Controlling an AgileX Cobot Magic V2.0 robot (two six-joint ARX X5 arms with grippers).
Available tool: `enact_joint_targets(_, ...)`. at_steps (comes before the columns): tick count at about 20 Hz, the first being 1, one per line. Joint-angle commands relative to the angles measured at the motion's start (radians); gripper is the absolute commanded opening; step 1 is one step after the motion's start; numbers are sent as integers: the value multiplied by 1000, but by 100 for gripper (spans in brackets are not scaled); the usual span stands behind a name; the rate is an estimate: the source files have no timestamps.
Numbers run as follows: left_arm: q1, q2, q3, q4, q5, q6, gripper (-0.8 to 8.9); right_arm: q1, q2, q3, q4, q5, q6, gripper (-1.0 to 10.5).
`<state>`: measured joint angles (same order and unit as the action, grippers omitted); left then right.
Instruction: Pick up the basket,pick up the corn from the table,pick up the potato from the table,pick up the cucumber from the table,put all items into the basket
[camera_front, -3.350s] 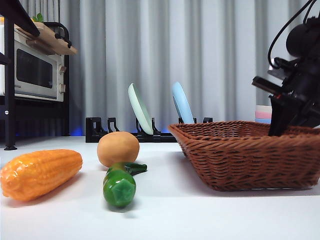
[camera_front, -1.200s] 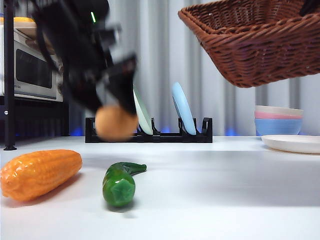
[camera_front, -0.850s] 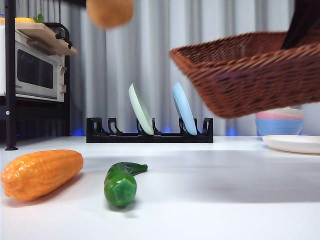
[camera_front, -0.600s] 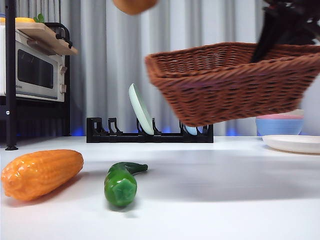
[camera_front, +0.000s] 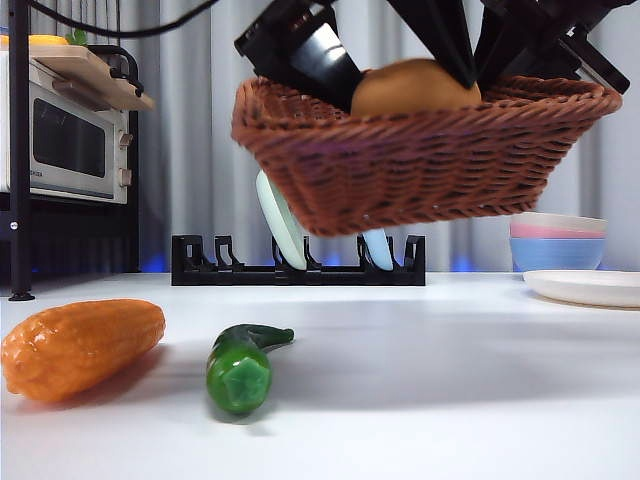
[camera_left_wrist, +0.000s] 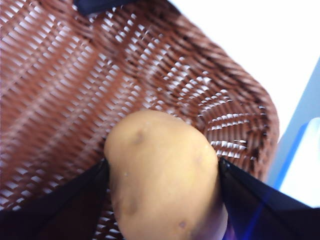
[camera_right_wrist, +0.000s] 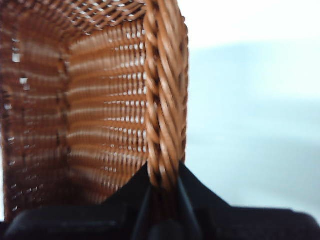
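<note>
The brown wicker basket (camera_front: 420, 160) hangs in the air above the white table (camera_front: 450, 380). My right gripper (camera_right_wrist: 162, 172) is shut on the basket's braided rim (camera_right_wrist: 165, 90); in the front view it holds the basket from the upper right (camera_front: 545, 40). My left gripper (camera_left_wrist: 162, 175) is shut on the tan potato (camera_left_wrist: 162, 175) and holds it inside the basket; the potato shows over the rim in the front view (camera_front: 415, 90). The orange corn (camera_front: 80, 345) and the green cucumber (camera_front: 240, 365) lie on the table at the front left.
A black rack (camera_front: 300, 270) with two upright plates stands at the back. A microwave (camera_front: 65, 145) on a dark shelf is at the far left. Stacked bowls (camera_front: 560, 240) and a white plate (camera_front: 585, 287) are at the right.
The basket was lifted from the table and carried leftward. The left gripper took the potato off the table, raised it, and brought it down into the basket. Corn and cucumber stayed put.
</note>
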<state>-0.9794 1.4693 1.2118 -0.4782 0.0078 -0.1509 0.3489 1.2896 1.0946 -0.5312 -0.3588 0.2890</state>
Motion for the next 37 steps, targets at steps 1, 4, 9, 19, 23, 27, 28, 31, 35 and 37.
enact_joint_targets(1,-3,3,-6,3,-54,-3,516,2,-2,1,19,-10,21,-16)
enact_joint_targets(4,0,-2,-6,3,-61,-3,512,2,-2,1,8,-10,21,-16)
enact_joint_targets(9,-2,-86,-4,-6,-61,-3,512,2,-2,1,0,-10,21,-16)
enact_joint_targets(19,0,-467,27,-557,-327,-98,499,-4,-2,1,0,-9,2,-16)
enact_joint_targets(23,-1,-474,-20,-696,-328,-178,499,-8,-2,1,0,-9,1,-16)
enact_joint_targets(27,8,-474,-204,-554,-324,-224,499,-8,-3,1,-1,-9,-2,-16)
enact_joint_targets(28,26,-469,-259,-501,-320,-228,499,-9,-3,1,-1,-9,-2,-16)
enact_joint_targets(31,94,-422,-377,-399,-309,-236,499,-8,-3,1,-1,-9,-2,-16)
enact_joint_targets(35,223,-322,-430,-237,-143,-161,499,-8,-3,1,-1,-9,-2,-16)
enact_joint_targets(37,285,-249,-430,-171,-76,-132,499,-8,-3,1,-1,-9,-2,-16)
